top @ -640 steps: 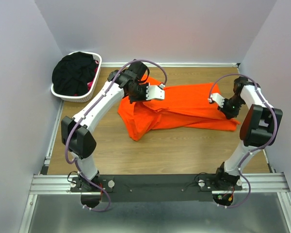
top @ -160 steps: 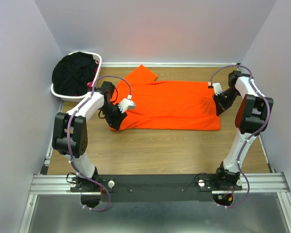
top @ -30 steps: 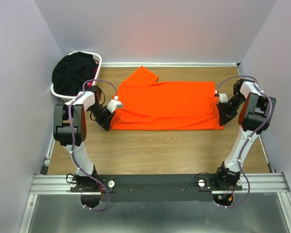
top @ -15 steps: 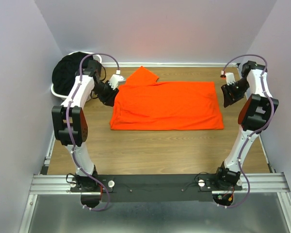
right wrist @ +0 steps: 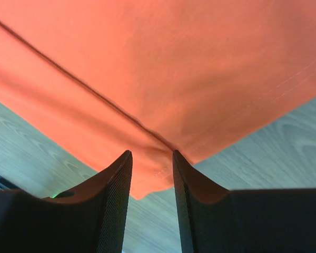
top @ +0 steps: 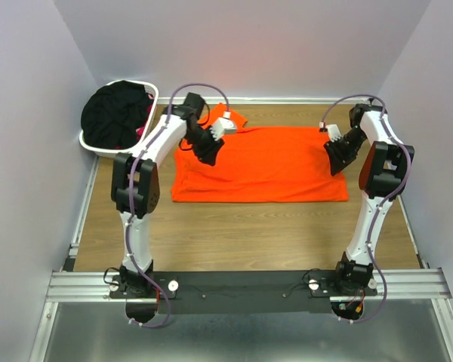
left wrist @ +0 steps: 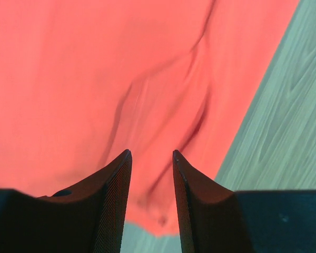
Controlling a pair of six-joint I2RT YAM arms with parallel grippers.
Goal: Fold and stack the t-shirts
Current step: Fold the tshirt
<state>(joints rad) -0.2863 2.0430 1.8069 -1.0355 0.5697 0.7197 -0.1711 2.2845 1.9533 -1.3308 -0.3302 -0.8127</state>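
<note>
The orange shirt [top: 260, 166] lies spread flat towards the back of the worktop [top: 241, 234], and its near edge is a straight line from left to right. The left pincer [top: 210, 145] hangs over the shirt's far left part, just beside the sleeve [top: 239, 119] that pokes out towards the back wall. Its fingers [left wrist: 113, 184] stand part open with a clear gap between them and hold nothing. Below them is creased orange cloth, with the shirt's edge cutting slantwise across to bare wood.

The right pincer [top: 334, 154] is at the near right corner, jaws likewise part open and empty. The hem [right wrist: 147, 182] sits right under the tips; whether they touch it is hard to say from here.

For room, there's a broad bare strip of wood in front of the shirt, another on its left and a fair one on its right.

Black shirts [top: 113, 113] and a bit of pink cloth [top: 141, 130] sit heaped in the basket [top: 152, 96] at the far left, well apart from the orange one.
</note>
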